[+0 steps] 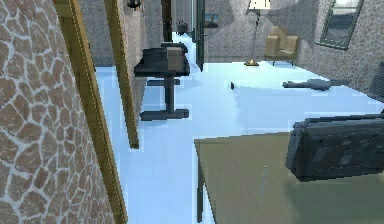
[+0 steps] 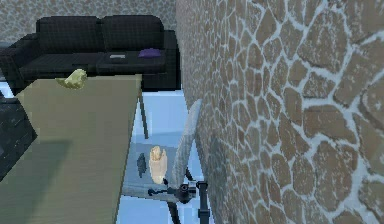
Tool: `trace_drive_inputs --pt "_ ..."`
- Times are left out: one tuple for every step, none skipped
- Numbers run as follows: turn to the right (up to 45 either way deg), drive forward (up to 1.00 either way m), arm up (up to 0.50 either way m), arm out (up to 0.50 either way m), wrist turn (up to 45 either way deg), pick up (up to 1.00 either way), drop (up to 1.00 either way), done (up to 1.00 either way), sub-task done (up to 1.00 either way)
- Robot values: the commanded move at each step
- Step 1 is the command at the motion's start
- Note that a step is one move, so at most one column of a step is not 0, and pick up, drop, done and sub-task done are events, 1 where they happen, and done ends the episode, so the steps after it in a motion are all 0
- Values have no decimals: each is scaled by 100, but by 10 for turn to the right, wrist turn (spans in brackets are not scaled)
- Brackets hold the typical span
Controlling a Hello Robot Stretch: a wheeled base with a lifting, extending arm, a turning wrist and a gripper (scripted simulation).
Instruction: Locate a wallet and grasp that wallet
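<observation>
One arm pokes up just above the arm side view's bottom edge. Its end effector lies against a chair, so I cannot tell whether it holds anything. One worktop bears one yellowish lump. One sofa carries two small things, a purple one and a grey one; I cannot tell whether either is the wallet.

Table: a small lump is laid on its far end; a boxy case is set on it at the forward view's right.
Sofa: placed behind the table.
Chair: stood between table and stone wall.
Desk: placed ahead, a box set on it.
Armchair: set far back, right of a floor lamp.
</observation>
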Motion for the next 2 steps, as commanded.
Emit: trace_drive_inputs --pt "0 0 10 0 0 0 0 0 0" --pt "0 0 0 0 0 0 0 100 0"
